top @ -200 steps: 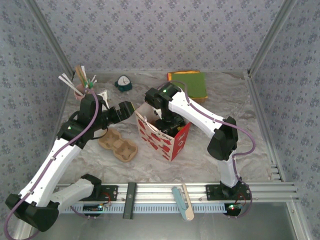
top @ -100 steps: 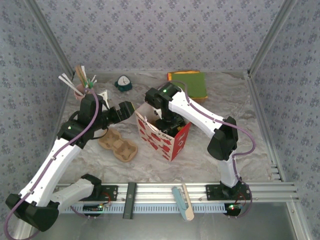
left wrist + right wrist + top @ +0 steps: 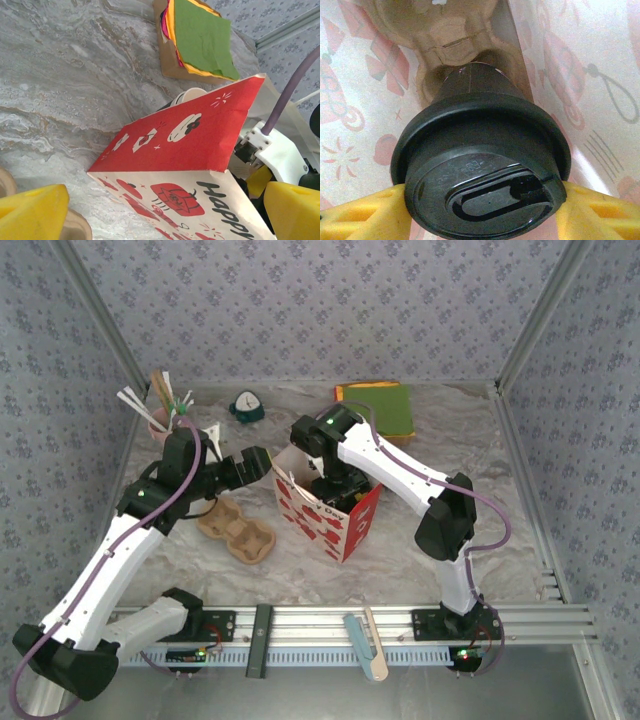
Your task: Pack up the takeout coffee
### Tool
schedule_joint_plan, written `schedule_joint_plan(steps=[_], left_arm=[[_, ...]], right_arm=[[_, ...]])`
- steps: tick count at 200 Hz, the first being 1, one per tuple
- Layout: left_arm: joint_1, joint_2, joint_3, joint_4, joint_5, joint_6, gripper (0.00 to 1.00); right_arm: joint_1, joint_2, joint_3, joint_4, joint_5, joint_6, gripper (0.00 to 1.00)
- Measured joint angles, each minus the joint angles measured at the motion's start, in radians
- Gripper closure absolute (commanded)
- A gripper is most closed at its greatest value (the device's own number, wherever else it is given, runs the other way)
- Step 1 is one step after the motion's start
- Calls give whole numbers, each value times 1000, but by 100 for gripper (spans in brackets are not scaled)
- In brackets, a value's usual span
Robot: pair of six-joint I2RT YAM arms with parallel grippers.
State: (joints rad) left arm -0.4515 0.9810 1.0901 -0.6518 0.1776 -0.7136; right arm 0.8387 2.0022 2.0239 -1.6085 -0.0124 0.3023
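Straws and sticks fill a pink cup (image 3: 160, 422) at the far left of the marbled surface (image 3: 480, 450). Beside it the left tool (image 3: 252, 461) hangs with its yellow fingers (image 3: 31, 212) spread wide apart and nothing between them, just short of the left wall of a red-and-white bag (image 3: 335, 518). A brown carrier (image 3: 238, 531) lies flat on the surface below that arm, near the bag. From the left wrist, a second cup (image 3: 189, 95) shows its white rim past the bag's red side; whether it stands inside the bag cannot be told. At centre, the right tool (image 3: 330, 483) reaches down through the bag's open top. Its wrist camera shows the fingers (image 3: 362, 217) clamped on either side of the lidded cup (image 3: 480, 165), just under the black lid. The dark cup stands upright, its base down in a pocket of an inner carrier (image 3: 451, 31) between the bag's printed walls. Green and orange napkins (image 3: 380, 406) are stacked at the back, right of centre, behind the bag.
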Motion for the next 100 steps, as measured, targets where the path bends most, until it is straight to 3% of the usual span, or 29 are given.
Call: schedule_joint_plan(steps=[100], left_arm=[[0,-1,0,-11,5,10,0]], right_arm=[[0,0,0,0,0,0,31]])
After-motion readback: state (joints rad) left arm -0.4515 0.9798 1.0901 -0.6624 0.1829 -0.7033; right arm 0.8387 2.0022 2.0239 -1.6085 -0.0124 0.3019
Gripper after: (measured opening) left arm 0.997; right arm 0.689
